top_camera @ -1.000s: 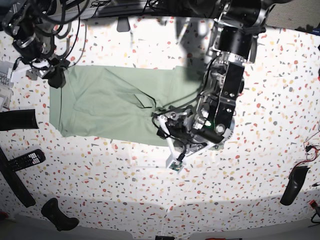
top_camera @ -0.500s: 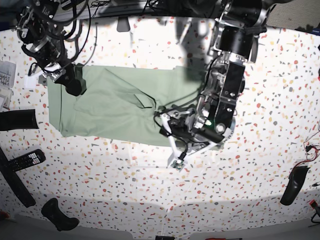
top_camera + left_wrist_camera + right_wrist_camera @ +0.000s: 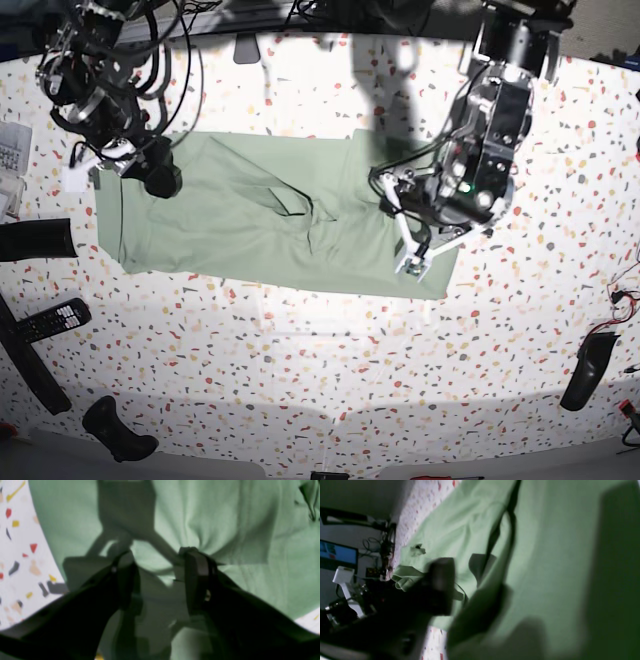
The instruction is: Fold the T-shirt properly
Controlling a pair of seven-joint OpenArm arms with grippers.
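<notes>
The pale green T-shirt (image 3: pixel 240 220) lies spread across the speckled table, with a crumpled fold near its middle. My left gripper (image 3: pixel 388 190) is over the shirt's right part. In the left wrist view its jaws (image 3: pixel 160 560) stand apart, both fingertips (image 3: pixel 195 560) above the T-shirt (image 3: pixel 225 517), and wrinkles show near the right tip. My right gripper (image 3: pixel 160 182) sits at the shirt's upper left corner. The right wrist view is blurred: one dark finger (image 3: pixel 440 585) shows beside a raised edge of the T-shirt (image 3: pixel 545 555), and the other finger is unclear.
The table (image 3: pixel 300 380) carries a remote control (image 3: pixel 50 320) and a black cylinder (image 3: pixel 35 240) at the left edge. A black handle (image 3: pixel 118 430) lies at the front left and another black object (image 3: pixel 588 370) at the right. Cables hang along the back edge.
My left arm swung lower and to the right, from the shirt's lower hem to its right part. My right arm came down and rightward onto the shirt's upper left corner.
</notes>
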